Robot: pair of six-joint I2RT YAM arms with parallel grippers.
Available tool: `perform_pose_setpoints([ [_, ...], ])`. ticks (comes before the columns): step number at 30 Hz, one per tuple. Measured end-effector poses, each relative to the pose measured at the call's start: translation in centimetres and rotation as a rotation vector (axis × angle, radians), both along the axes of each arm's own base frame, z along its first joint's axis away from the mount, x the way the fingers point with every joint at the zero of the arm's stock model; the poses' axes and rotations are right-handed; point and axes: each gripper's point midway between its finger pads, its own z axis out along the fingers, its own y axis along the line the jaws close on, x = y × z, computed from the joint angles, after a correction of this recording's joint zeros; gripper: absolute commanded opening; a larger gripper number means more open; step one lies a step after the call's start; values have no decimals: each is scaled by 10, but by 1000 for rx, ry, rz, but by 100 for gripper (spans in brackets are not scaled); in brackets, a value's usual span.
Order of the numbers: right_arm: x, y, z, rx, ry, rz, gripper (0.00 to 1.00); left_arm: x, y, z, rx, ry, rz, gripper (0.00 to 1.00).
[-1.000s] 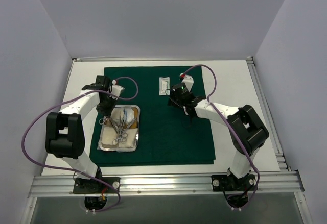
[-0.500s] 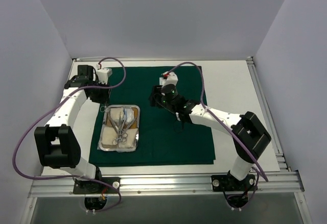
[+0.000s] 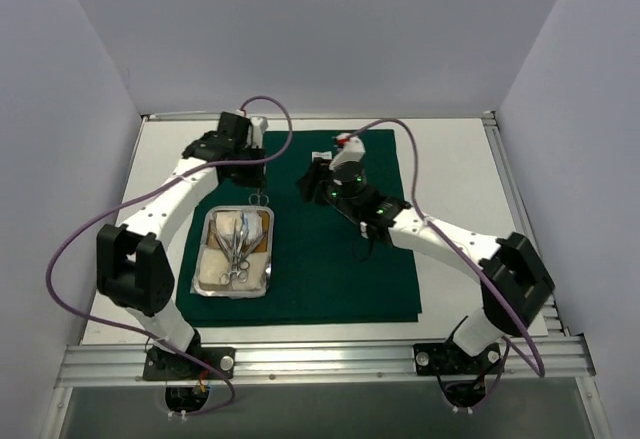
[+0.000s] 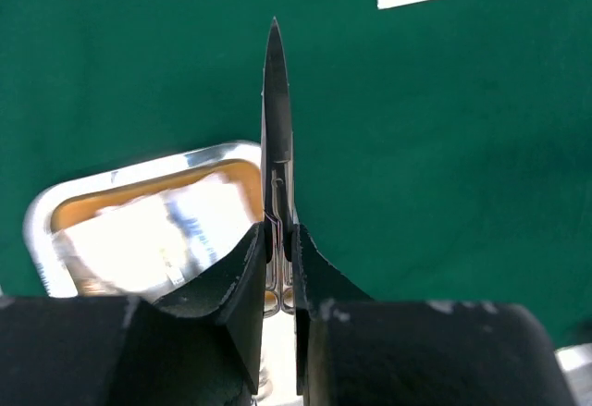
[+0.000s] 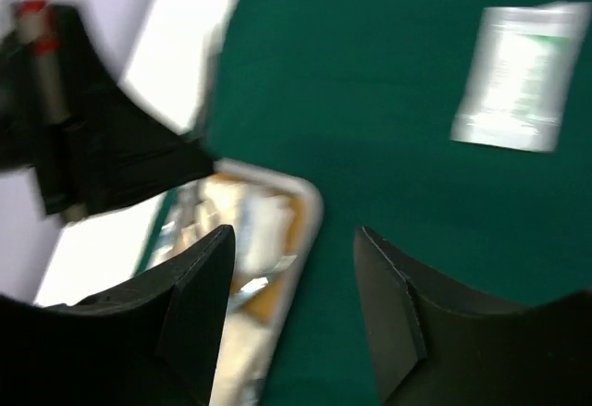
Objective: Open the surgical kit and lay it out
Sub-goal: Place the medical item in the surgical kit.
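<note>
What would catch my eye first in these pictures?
The left pincer is clamped on a pointed steel instrument, held over the dark green cloth. Beside it sits a steel tray holding more tools, while the right pincer hangs open over the cloth near a white packet.

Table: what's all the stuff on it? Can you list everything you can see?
table: 1, white, under everything
cloth: 1, dark green, spread flat on the table
tray: 1, steel, on the cloth's left part
liner: 1, tan, inside the tray
tools: steel, lying in the tray; count unclear
pads: white, in the tray; count unclear
packet: 1, white, on the cloth away from the tray
scissors: 1, steel, blades closed, held above the cloth
left gripper: black, shut on the scissors
right gripper: black, open, empty, over the cloth
</note>
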Motion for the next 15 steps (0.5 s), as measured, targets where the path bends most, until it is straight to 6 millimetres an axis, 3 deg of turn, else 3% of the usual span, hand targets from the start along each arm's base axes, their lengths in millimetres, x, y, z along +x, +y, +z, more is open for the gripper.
perform_pose_setpoints([
  [4,17,-86,-7,-42,47,-209,51,6,-54,-18,58,40,10,2],
  [6,15,-114,-2,-53,48,-280,51,2,-77,-38,74,93,8,2],
  [8,8,-132,2,-56,46,-316,52,-6,-91,-63,86,166,16,2],
  [12,-4,-164,-2,-65,52,-376,52,-18,-95,-115,136,306,65,2],
  [15,-10,-178,-13,-84,75,-403,52,-25,-93,-134,170,356,89,2],
])
